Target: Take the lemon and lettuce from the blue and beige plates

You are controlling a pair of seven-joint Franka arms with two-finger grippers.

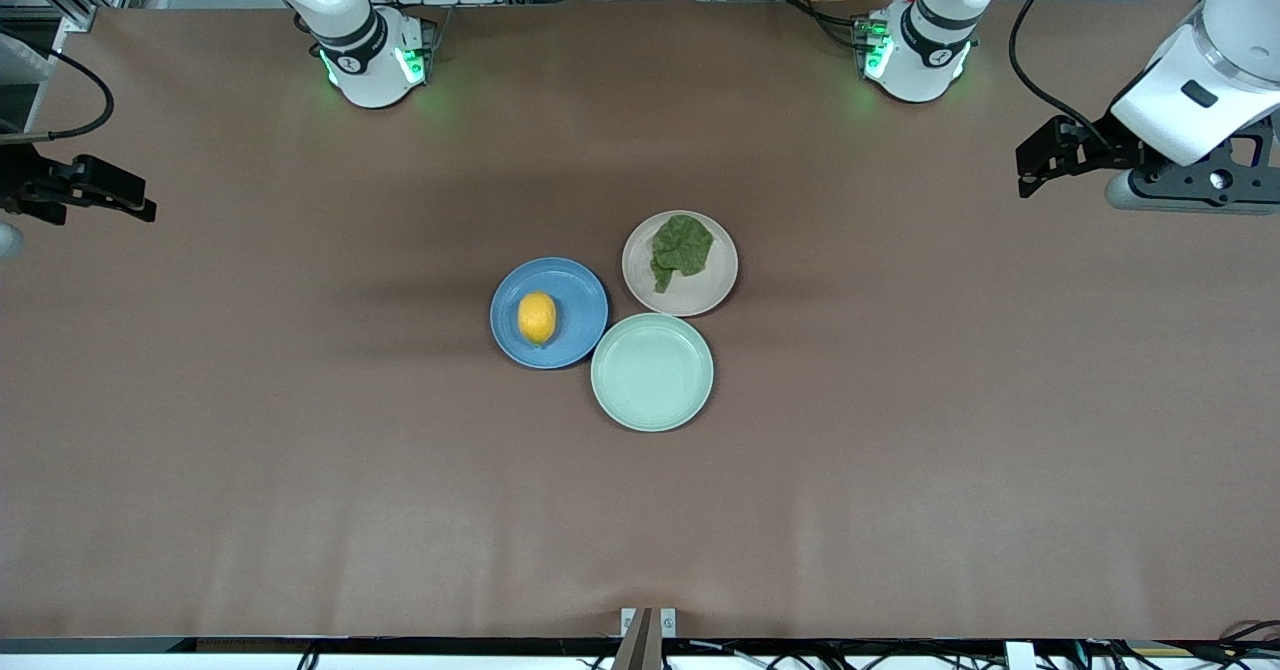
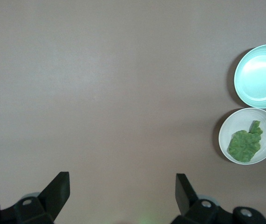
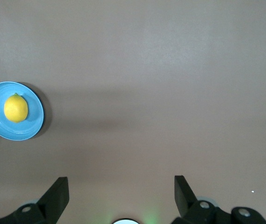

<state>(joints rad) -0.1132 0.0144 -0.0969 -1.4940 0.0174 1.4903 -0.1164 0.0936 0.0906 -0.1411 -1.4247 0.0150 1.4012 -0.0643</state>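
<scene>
Brown desk (image 1: 300, 450) is carrying three round plates clustered mid-surface, rims touching or nearly so. Blue plate (image 1: 549, 312) is sitting toward the right arm's end. Beige plate (image 1: 680, 263) is sitting farthest from the front camera (toward the left arm's end). Mint-green plate (image 1: 652, 371) is lying nearest the front camera, just beside both.

smooth-rinded lemon (image 1: 537, 317), wrinkled leafy lettuce (image 1: 681, 247), matt blue plate (image 1: 572, 295) and beige plate (image 1: 712, 281), matt brown table covering (image 1: 300, 430).

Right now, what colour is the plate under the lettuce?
Pale pinkish beige plate, with the lettuce on it; clearest in the front view.
</scene>
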